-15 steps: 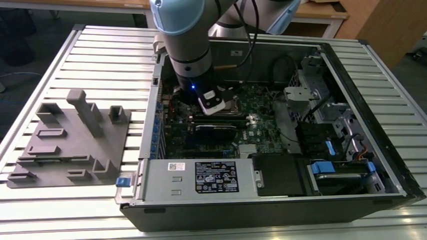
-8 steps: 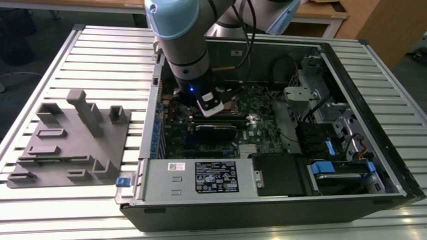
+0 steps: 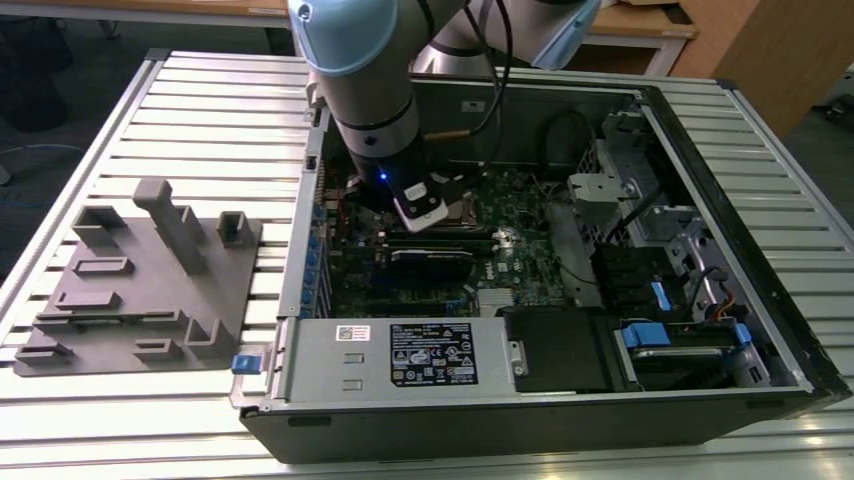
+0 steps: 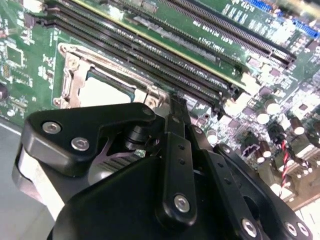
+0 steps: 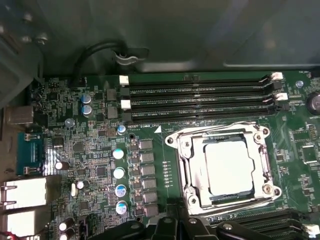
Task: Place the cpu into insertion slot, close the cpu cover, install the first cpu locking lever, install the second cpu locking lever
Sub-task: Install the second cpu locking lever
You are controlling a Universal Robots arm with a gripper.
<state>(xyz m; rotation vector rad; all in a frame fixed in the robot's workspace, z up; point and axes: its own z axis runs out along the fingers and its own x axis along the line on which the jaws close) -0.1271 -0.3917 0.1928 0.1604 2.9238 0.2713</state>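
While the tool (image 5: 172, 222) hangs just beside the socket, its fingers shut on nothing, the cpu (image 5: 229, 167) lies seated in the slot with the cpu cover (image 5: 192, 157) closed around it.

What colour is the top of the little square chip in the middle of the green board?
Pale silvery-grey. The cpu shows best in the first wrist view, inside the shiny metal cpu cover.

Exterior view looks down from high; both wrist views sit close, apparently sharing the cpu (image 5: 229, 167) (image 4: 105, 92).
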